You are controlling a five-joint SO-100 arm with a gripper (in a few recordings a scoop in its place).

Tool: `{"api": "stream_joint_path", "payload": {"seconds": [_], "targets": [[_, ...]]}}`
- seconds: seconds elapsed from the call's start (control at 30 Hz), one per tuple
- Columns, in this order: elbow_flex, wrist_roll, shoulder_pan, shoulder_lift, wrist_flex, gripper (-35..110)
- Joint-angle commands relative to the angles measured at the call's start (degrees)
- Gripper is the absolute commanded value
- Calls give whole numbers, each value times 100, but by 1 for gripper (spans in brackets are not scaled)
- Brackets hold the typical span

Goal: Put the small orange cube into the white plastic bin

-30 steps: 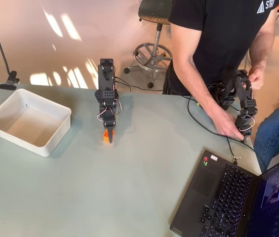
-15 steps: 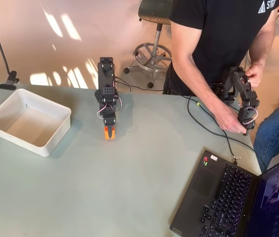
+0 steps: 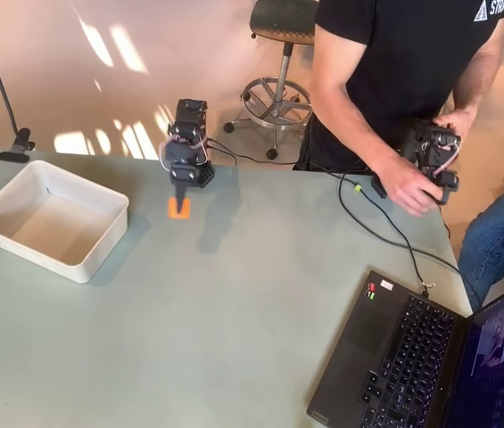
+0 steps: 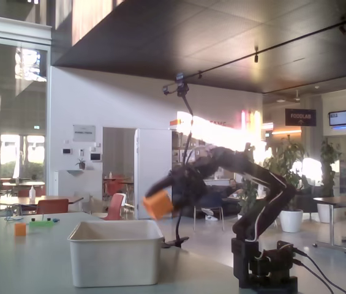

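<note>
Overhead view: the white plastic bin [image 3: 51, 219] sits at the left of the desk [image 3: 234, 339], its open top unobstructed, and to its right the claw [image 3: 178, 201] is pinching the small orange cube [image 3: 178, 209], with bare desk between bin and cube. In the fixed view the cube [image 4: 158, 204] hangs in the air above the bin's right rim [image 4: 116, 228]. My judgement: a short carry leftward over that near wall, then release.

path to white plastic bin [image 3: 20, 201]: bare table [image 3: 189, 339] | obstacles: laptop [image 3: 412, 357] far right
</note>
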Motion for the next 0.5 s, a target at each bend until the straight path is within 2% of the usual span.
{"api": "stream_joint_path", "payload": {"seconds": [0.0, 0.3, 0.47], "targets": [[-536, -396, 545, 62, -44, 18], [-905, -589, 2426, -1107, -167, 18], [-914, -589, 2944, -2083, -1345, 18]]}}
